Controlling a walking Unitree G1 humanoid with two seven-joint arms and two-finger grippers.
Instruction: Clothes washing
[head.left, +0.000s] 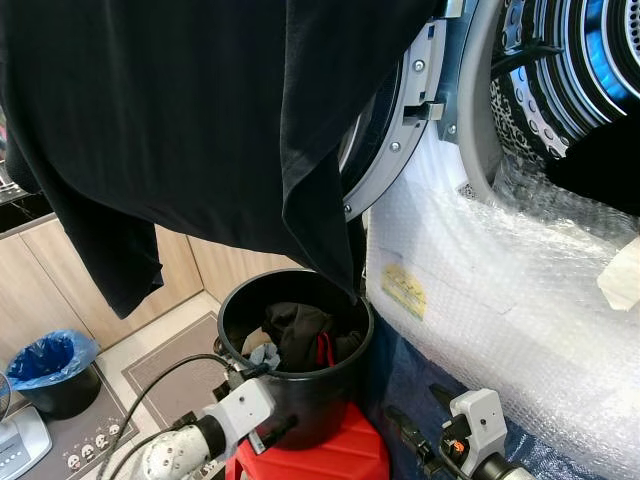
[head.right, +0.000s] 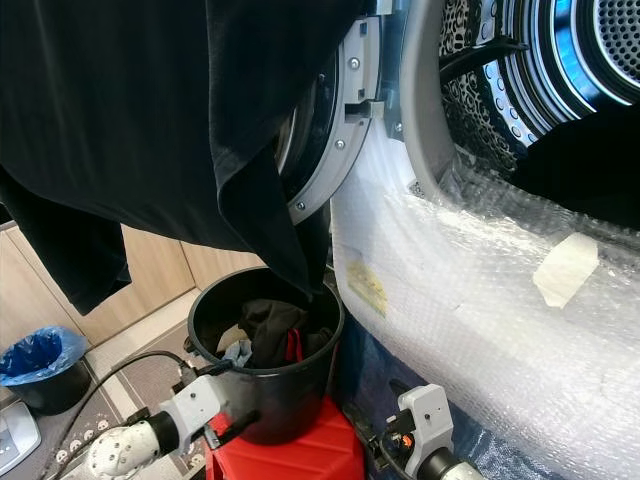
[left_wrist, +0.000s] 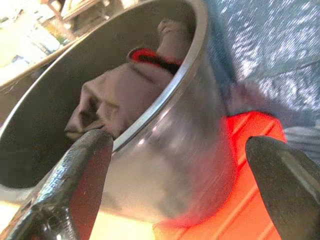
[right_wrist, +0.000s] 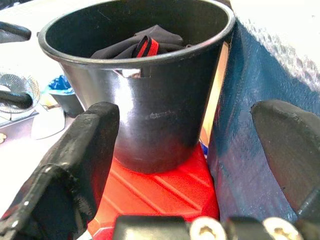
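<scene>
In the left eye view, a large black garment (head.left: 190, 120) hangs across the upper part, from about 9 to 1 o'clock; what holds it up cannot be seen. Its lowest tip reaches down to the rim of the black bucket (head.left: 300, 395) at about 6 o'clock. The bucket stands on a red stool (head.left: 335, 455) and holds dark clothes (head.left: 300, 335) with a red stripe. At 1 to 3 o'clock the washing machine (head.left: 500, 270), wrapped in bubble wrap, shows its open door (head.left: 400, 130) and the drum (head.left: 570, 70). A small bin with a blue bag (head.left: 50, 365) stands at 8 o'clock.

The right eye view shows the same scene, with the left gripper (head.right: 215, 375) close to the bucket near its rim.

In the left wrist view, the left gripper's fingers (left_wrist: 82, 170) are spread wide, one at the rim of the bucket, holding nothing.

In the right wrist view, the right gripper (right_wrist: 200, 150) is also wide open and empty, facing the bucket and the stool.
</scene>
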